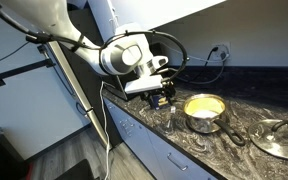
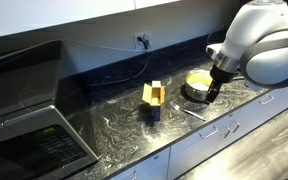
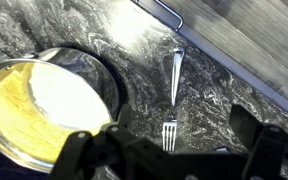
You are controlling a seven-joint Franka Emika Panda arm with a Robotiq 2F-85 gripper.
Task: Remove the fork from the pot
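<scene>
Hovering above the counter (image 3: 84,25), my gripper (image 3: 169,160) gapes empty, jaws apart; the fork (image 3: 174,85) lies flat just beside the pot (image 3: 44,100), outside it, so I judge the removal done.

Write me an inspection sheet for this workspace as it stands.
Surface: dark marbled countertop, glossy.
Job's things: pot upright, yellow inside; fork flat on the countertop beside the pot, outside it.
Clutter: round lid on the countertop near the pot; small yellow box.
Grippers: tool open, empty, above the fork's tines.
Cables: black cable runs from the wall outlet toward the arm.
Surroundings: microwave; white drawers under the countertop.
</scene>
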